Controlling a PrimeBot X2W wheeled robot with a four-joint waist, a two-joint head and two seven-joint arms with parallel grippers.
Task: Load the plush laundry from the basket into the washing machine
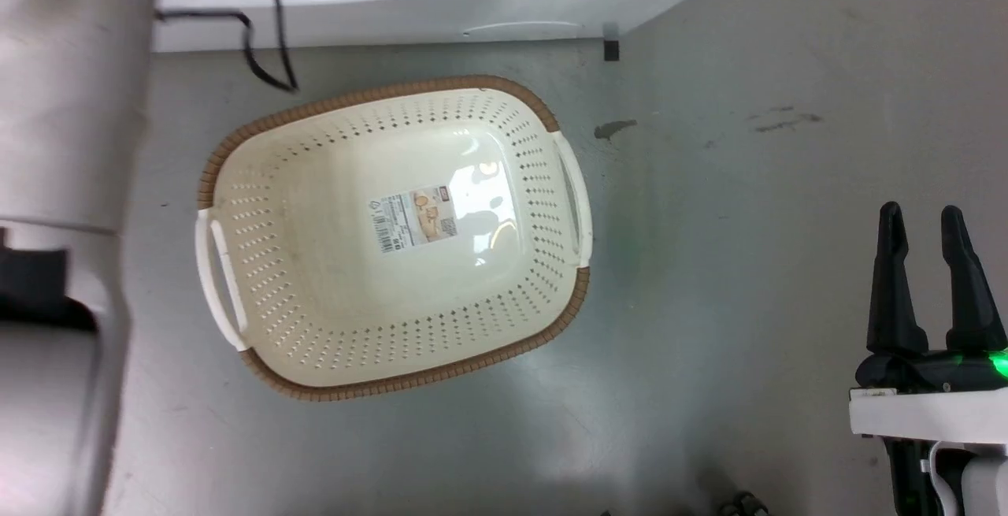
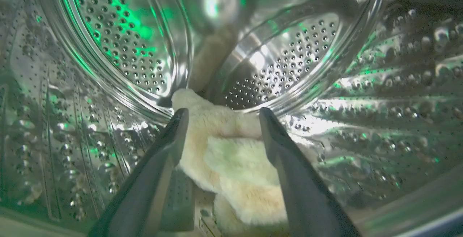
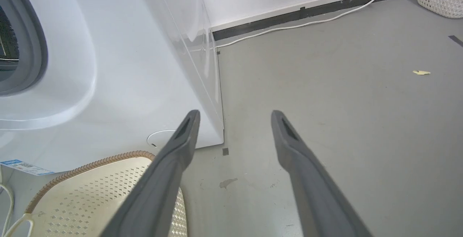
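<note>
Plush (image 2: pixel 235 157): in drum (image 2: pixel 289 67), lying loose between the wide-spread fingers of left pincer (image 2: pixel 223 112). Basket (image 1: pixel 276 264): empty, on floor. Right pincer (image 1: pixel 921 213): open, holding nothing. Step: withdraw left pincer straight back, jaws wide, so no tuft snags.

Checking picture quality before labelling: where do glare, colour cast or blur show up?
Head view: glare on the basket bottom, a close pale arm blurred at left. Left wrist view: green cast and bright reflections on the steel drum. Right wrist view: even light, soft sheen on the washer.
</note>
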